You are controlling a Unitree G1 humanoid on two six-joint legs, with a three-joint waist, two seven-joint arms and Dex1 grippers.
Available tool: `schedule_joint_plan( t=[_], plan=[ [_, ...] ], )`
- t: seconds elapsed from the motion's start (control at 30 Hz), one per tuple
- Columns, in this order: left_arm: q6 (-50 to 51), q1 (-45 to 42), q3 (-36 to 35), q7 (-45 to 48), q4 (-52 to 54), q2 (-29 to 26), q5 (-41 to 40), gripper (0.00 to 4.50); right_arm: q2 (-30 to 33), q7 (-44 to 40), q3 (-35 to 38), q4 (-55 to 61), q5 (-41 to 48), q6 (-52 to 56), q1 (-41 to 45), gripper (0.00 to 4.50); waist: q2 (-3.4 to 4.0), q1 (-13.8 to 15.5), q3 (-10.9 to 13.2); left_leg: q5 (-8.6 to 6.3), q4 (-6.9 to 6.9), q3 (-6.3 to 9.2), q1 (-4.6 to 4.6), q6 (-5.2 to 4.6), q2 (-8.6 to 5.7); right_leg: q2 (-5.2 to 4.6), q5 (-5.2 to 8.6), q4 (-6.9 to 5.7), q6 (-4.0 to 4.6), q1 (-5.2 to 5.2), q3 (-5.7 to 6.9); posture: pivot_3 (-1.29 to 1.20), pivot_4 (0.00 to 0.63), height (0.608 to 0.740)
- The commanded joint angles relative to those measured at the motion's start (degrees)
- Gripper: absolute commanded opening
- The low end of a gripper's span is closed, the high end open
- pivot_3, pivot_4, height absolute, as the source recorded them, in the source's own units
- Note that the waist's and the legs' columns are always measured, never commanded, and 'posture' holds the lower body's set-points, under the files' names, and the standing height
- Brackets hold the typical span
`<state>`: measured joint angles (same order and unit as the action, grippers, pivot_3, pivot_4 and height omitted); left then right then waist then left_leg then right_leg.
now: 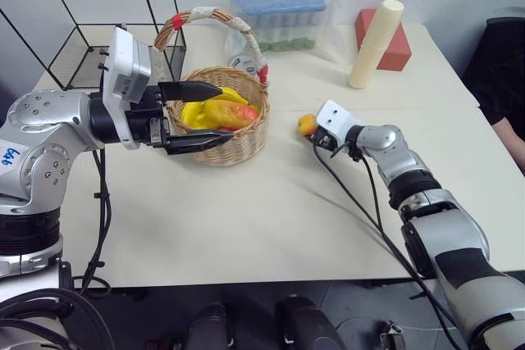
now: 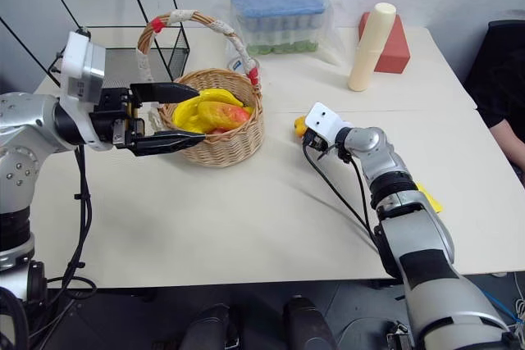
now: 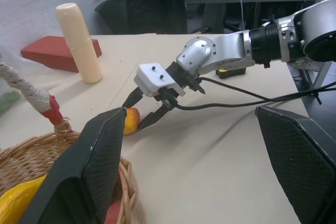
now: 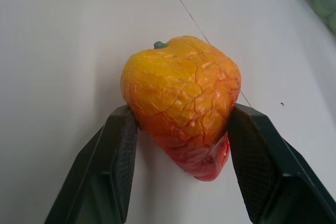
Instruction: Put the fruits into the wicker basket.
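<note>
Head view: left end effector (image 1: 195, 115) hovers at the wicker basket (image 1: 243, 143), fingers apart, empty; banana (image 1: 215, 97) and mango (image 1: 232, 113) lie inside. Right wrist view: right end effector (image 4: 181, 148) clamps the apple (image 4: 181, 95) above the surface (image 4: 63, 51).

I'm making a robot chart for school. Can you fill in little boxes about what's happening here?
Right gripper: fingers against both sides of a yellow-red apple above the table
Left gripper: open, holding nothing, in front of the wicker basket
In basket: banana, mango
Behind: cream cylinder in front of red block, blue-lidded box, black wire cage
</note>
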<state>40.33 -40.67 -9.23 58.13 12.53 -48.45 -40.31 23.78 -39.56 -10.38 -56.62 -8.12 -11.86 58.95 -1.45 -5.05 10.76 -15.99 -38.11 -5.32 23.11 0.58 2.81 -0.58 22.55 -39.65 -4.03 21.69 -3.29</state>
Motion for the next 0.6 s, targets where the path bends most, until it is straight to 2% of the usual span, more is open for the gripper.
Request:
schedule_joint_plan(
  t=[0.03, 0.17, 0.27, 0.33, 0.43, 0.53, 0.6],
  plan=[
    [-0.5, 2.7, -4.3, -0.2, -1.4, -3.0, 0.7, 4.13, 0.6, -6.5, 3.7, 21.3, 7.9, 9.1, -4.1, 2.13, 0.02, -0.3, 0.0, 0.0, 0.04, 0.0, 0.0, 0.0, 0.02, 0.02, 0.0, -0.07, 0.0, 0.0, -0.01, 0.0, 0.15, 0.74],
    [-0.2, 4.9, -7.3, -0.7, -2.5, -5.4, 0.4, 4.13, -2.6, -8.7, 3.1, 45.5, 15.8, 28.2, -7.1, 2.13, 0.04, -0.3, 0.0, 0.02, 0.06, 0.03, 0.03, 0.04, 0.09, 0.04, 0.0, -0.15, 0.0, 0.06, 0.03, 0.0, 0.15, 0.74],
    [-0.6, 5.5, -8.5, -1.0, -3.8, -6.4, 0.9, 4.13, -6.9, -6.5, 1.9, 51.5, 17.7, 36.8, -4.1, 2.13, 0.04, -0.2, 0.0, 0.02, 0.06, 0.04, 0.01, 0.04, 0.08, 0.03, 0.0, -0.17, 0.0, 0.07, 0.04, 0.0, 0.15, 0.74],
    [-0.8, 5.4, -8.8, -1.2, -4.5, -6.6, 1.0, 4.13, -9.4, -5.1, 1.2, 51.8, 17.7, 39.4, -1.6, 2.13, 0.05, -0.1, 0.0, 0.02, 0.05, 0.04, 0.01, 0.05, 0.06, 0.01, 0.0, -0.16, 0.01, 0.07, 0.05, 0.0, 0.15, 0.74],
    [-0.7, 5.5, -9.0, -1.7, -3.5, -6.5, 0.6, 4.13, -14.4, -2.8, -2.2, 41.1, 13.5, 34.8, 4.9, 2.13, 0.03, 0.1, 0.0, 0.01, 0.04, 0.04, 0.03, 0.03, -0.01, -0.07, 0.0, -0.15, 0.01, 0.11, 0.06, 0.0, 0.15, 0.74],
    [-0.7, 5.6, -9.2, -2.1, -2.6, -6.3, 0.5, 4.13, -16.4, -2.4, -3.5, 32.6, 11.5, 30.4, 7.8, 2.13, -0.02, 0.3, 0.0, 0.0, 0.03, 0.06, 0.04, 0.0, -0.05, -0.1, 0.0, -0.12, 0.01, 0.14, 0.08, 0.0, 0.15, 0.74],
    [-0.9, 5.8, -9.3, -2.4, -2.5, -6.3, 0.6, 4.13, -17.4, -1.7, -3.2, 27.5, 10.8, 27.8, 9.8, 2.83, -0.03, 0.3, 0.0, -0.02, 0.04, 0.07, 0.09, -0.03, -0.07, -0.14, 0.0, -0.12, 0.02, 0.12, 0.09, 0.0, 0.15, 0.74]
  ],
)
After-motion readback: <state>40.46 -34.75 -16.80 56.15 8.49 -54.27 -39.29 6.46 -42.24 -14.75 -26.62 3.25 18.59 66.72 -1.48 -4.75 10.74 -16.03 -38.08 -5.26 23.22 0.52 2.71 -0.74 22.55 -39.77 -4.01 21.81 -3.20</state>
